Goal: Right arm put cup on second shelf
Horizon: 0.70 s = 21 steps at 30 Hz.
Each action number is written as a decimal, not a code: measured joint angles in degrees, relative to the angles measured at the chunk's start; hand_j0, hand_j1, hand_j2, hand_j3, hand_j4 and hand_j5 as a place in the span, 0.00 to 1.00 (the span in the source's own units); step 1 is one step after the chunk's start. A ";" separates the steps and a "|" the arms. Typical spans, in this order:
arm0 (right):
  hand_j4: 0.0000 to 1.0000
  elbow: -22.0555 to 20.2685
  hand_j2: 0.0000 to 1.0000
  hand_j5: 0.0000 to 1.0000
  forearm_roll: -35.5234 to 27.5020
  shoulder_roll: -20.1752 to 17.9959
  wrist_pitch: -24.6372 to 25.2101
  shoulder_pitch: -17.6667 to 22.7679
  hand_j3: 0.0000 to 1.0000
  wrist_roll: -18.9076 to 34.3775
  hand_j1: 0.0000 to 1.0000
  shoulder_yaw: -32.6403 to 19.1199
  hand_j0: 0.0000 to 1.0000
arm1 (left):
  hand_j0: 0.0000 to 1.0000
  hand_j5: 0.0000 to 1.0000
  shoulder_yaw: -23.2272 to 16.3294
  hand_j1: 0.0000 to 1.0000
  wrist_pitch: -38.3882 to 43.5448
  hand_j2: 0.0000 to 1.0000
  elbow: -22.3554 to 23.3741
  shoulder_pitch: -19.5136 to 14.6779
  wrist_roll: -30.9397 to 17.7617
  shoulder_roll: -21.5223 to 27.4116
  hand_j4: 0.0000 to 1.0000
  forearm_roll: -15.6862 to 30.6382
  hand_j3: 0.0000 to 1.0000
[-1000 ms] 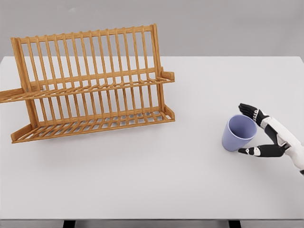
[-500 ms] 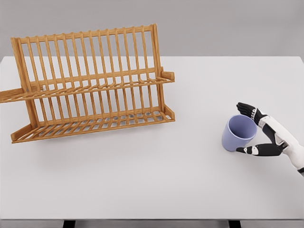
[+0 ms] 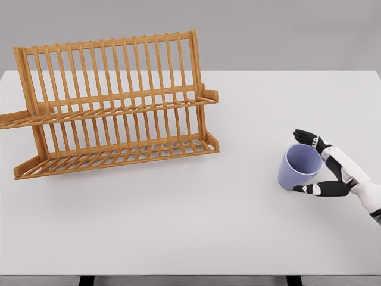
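Observation:
A lavender cup (image 3: pixel 297 167) stands on the white table (image 3: pixel 196 232) at the right, upright, its open mouth seen from above. My right hand (image 3: pixel 305 162) reaches in from the right edge and brackets the cup, black fingers (image 3: pixel 305 137) spread behind its rim and the thumb in front of its base. The hand is open and I cannot tell whether it touches the cup. A wooden dish rack (image 3: pixel 113 107) with two slatted shelves stands at the left, its upper shelf (image 3: pixel 119 111) bare. The left arm is out of view.
Bare table lies between the rack's right end and the cup. The table's front edge runs along the bottom of the picture, with dark legs showing beneath it.
My right hand has slid slightly left and up around the cup, the fingers now reaching further behind its rim. The cup has not moved.

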 measured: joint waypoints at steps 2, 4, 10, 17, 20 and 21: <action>0.88 0.01 0.88 0.88 0.04 0.04 0.00 -0.53 0.88 0.02 0.88 0.48 0.88 | 1.00 1.00 0.00 1.00 0.00 1.00 0.00 0.00 0.00 0.00 1.00 0.00 1.00; 0.81 0.01 0.81 0.81 0.01 0.06 0.00 -0.79 0.81 0.00 0.81 0.70 0.81 | 1.00 1.00 0.00 1.00 0.00 1.00 0.00 0.00 0.00 0.00 1.00 0.00 1.00; 0.62 0.16 0.62 0.62 0.10 0.04 -0.07 -1.32 0.62 0.03 0.62 0.70 0.62 | 1.00 1.00 0.00 1.00 0.00 1.00 0.00 0.00 0.00 0.00 1.00 0.00 1.00; 0.59 0.28 0.59 0.59 1.57 0.05 -0.02 -3.16 0.59 0.03 0.59 0.89 0.59 | 1.00 1.00 0.00 1.00 0.00 1.00 0.00 0.00 0.00 0.00 1.00 0.00 1.00; 0.59 0.29 0.59 0.59 1.82 -0.07 -0.02 -4.30 0.59 0.05 0.59 0.93 0.59 | 1.00 1.00 -0.03 1.00 -0.01 1.00 -0.01 0.00 0.00 0.00 1.00 -0.02 1.00; 0.59 0.28 0.59 0.59 1.74 -0.10 0.00 -4.92 0.59 0.02 0.59 0.91 0.59 | 1.00 1.00 0.00 1.00 -0.01 1.00 0.00 0.00 0.00 0.00 1.00 0.00 1.00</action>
